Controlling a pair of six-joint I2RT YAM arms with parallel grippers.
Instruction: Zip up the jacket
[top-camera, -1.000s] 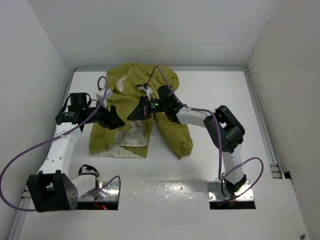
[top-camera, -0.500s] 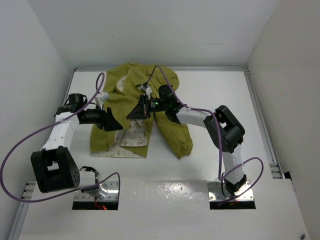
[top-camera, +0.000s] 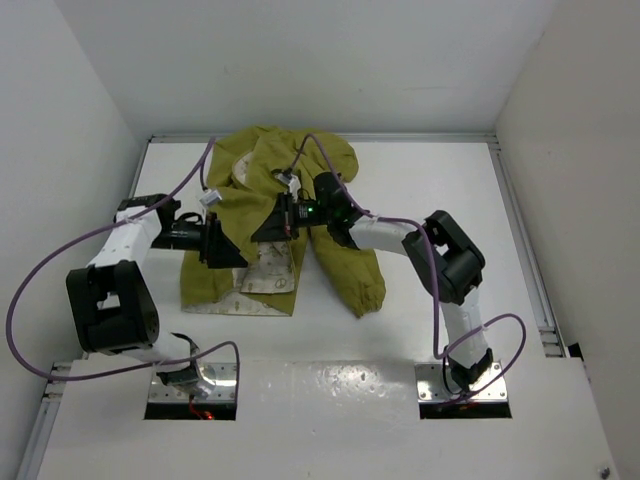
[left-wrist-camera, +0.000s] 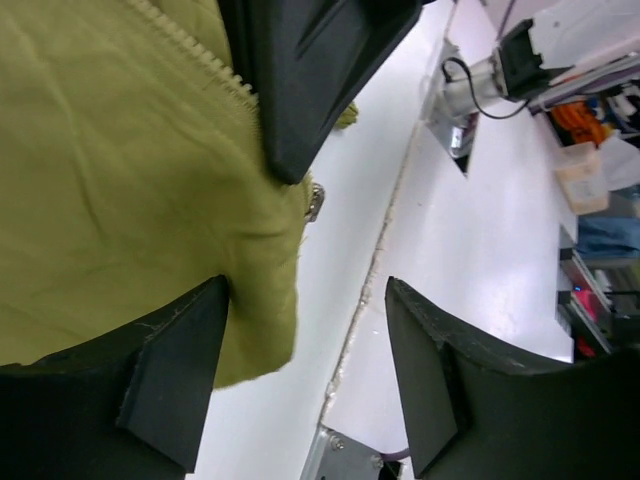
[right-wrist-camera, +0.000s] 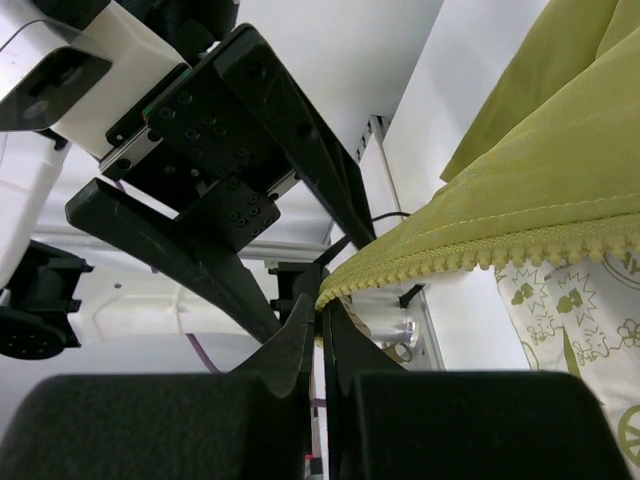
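Wide view first: the flat white worktop (top-camera: 430, 190) carries one big soft item, the olive-yellow hooded fabric jacket (top-camera: 340, 255). It lies at the far middle, a little left of centre, fronts apart. A patch of cream lining printed with small green motifs (top-camera: 270, 268) shows between them, so nothing is zipped yet.

Both arms reach in over it. The white-and-black right arm (top-camera: 400, 235) stretches across from the right. The white-and-black left arm (top-camera: 130, 235) comes in from the left, and the two tools meet nose to nose above the open front.

Now the tools. The right tool (top-camera: 262, 230) is pinched fully closed on the jacket's toothed zip edge (right-wrist-camera: 480, 255). It holds that edge up off the lining, and the edge trails away from the pinch as a taut line. The left tool (left-wrist-camera: 305, 330) stands wide and holds nothing. One finger rests against the olive front panel, and the hem corner pokes into the gap.

Here's the relation that counts: the zip runs lengthwise from hood down to hem, and the gripped end sits right in front of the left tool's open mouth. The right tool is clearly the nearer one to the other front panel and its own row of zip teeth (left-wrist-camera: 190, 50).

Smallest of all is a little round metal fitting (left-wrist-camera: 314, 201) at that hem corner. Whether it is a snap or a zip part, I can't tell.
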